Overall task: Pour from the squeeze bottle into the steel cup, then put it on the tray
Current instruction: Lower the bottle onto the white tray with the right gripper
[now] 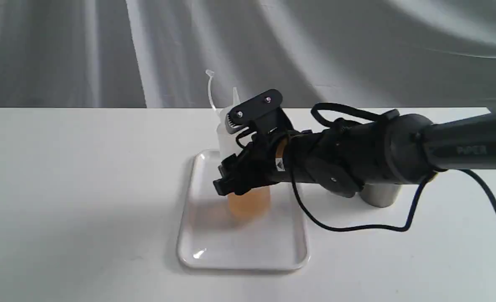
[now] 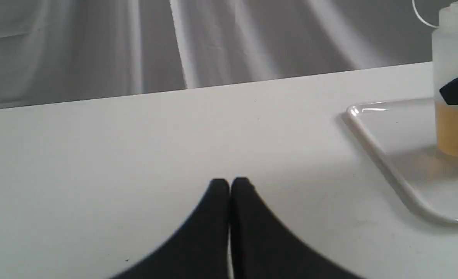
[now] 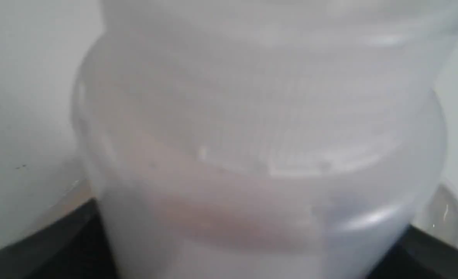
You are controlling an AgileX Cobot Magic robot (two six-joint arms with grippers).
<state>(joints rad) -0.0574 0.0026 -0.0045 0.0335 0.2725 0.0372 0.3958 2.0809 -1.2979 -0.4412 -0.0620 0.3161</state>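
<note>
The squeeze bottle (image 1: pixel 250 203) stands upright on the tray (image 1: pixel 239 251), amber liquid in its lower part, its nozzle and cap strap rising behind the arm. My right gripper (image 1: pixel 236 167) reaches in from the right and is shut on the bottle's middle. In the right wrist view the bottle (image 3: pixel 252 155) fills the picture, with dark fingers (image 3: pixel 58 244) at its sides. The steel cup (image 1: pixel 380 195) stands right of the tray, mostly hidden behind the right arm. My left gripper (image 2: pixel 230 186) is shut and empty over bare table, to the left of the tray (image 2: pixel 379 155) and the bottle (image 2: pixel 455 128).
White tabletop all round, with a grey draped cloth behind it. A black cable (image 1: pixel 357 226) from the right arm loops down onto the table between tray and cup. The left arm does not show in the exterior view.
</note>
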